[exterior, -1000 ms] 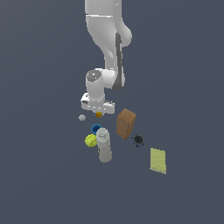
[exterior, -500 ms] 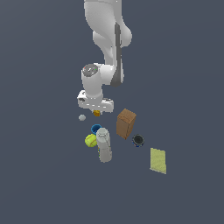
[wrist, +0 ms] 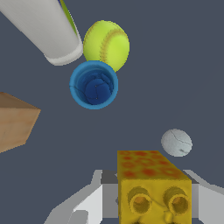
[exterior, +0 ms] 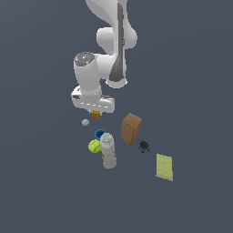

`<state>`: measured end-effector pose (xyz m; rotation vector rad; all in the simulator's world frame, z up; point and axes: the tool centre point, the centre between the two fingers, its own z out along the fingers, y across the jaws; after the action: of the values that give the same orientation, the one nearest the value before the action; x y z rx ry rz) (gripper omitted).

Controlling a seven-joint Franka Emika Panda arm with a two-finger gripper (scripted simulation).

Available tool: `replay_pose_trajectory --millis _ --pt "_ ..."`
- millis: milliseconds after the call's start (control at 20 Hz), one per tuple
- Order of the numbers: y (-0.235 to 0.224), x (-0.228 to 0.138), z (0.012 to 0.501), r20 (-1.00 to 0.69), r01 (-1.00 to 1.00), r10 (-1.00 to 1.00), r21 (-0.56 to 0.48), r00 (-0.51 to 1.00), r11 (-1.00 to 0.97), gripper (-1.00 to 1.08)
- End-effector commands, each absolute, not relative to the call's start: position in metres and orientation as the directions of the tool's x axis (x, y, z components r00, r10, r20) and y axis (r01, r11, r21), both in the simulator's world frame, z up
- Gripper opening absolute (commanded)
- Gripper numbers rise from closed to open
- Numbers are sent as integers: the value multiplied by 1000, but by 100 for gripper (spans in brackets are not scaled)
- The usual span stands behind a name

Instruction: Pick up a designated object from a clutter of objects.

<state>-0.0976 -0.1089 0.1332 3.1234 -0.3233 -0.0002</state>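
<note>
The orange-yellow studded toy brick [exterior: 95, 114] sits between the fingers of my gripper [exterior: 95, 112], which is shut on it. In the wrist view the brick [wrist: 151, 179] fills the space between the two grey fingers [wrist: 85, 205], and the other items lie below it. The clutter lies toward the front of the exterior view: a tiny grey ball [exterior: 85, 122], a blue cup [exterior: 99, 134], a yellow-green ball [exterior: 94, 146], a white-grey bottle [exterior: 108, 151], a brown box [exterior: 131, 128], a black cup [exterior: 144, 146] and a pale-yellow pad [exterior: 164, 166].
In the wrist view the blue cup [wrist: 93, 85], yellow-green ball [wrist: 106, 45], bottle end [wrist: 46, 26], brown box corner [wrist: 15, 120] and grey ball [wrist: 176, 142] show beneath the gripper. Dark flat floor lies all around.
The arm's wrist has risen and shifted toward the exterior view's left. The gripper has stayed shut on the brick and moved slightly left with it.
</note>
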Motion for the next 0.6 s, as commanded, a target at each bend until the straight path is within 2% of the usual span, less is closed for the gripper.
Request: replay_pose_trajectory --millis 0,550 --pt "-114 -89 154 0 -205 -205 2 979 -979 -100" --pt "-136 -45 247 0 -205 -205 2 979 -979 -100"
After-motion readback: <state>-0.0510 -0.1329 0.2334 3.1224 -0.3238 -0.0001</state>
